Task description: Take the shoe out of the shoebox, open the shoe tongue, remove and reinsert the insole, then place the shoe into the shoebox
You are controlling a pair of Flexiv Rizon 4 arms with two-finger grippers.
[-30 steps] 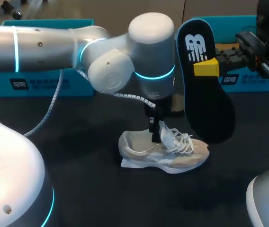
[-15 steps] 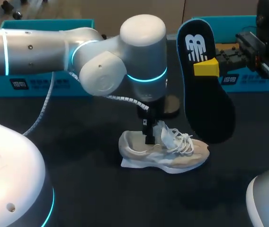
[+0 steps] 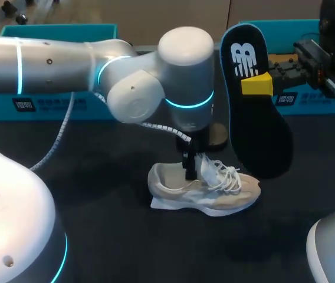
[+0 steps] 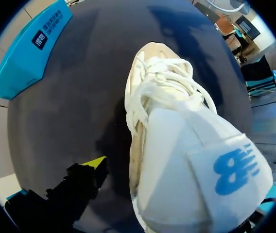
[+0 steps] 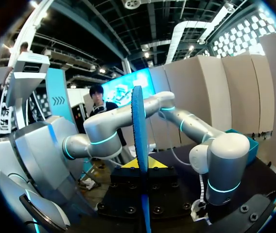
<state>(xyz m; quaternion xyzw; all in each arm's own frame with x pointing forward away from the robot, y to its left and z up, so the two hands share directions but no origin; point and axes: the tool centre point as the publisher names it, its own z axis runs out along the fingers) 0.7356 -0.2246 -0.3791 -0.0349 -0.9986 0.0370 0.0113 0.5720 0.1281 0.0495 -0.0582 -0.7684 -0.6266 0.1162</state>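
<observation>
Dark table point(image 3: 97, 194): right gripper point(image 3: 256, 84) clamps insole point(image 3: 259, 135) aloft; left gripper point(image 3: 190, 168) spread, at shoe point(image 3: 214, 193) tongue point(image 4: 191, 160).

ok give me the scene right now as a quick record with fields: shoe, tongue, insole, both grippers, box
shoe: on its sole on the table, out of the box, toe to the robot's right
tongue: raised, beside the left gripper
insole: out of the shoe, upright in the air
right gripper: shut on the insole
left gripper: at the shoe's opening, open
shoebox: teal, at the table's far edge
</observation>
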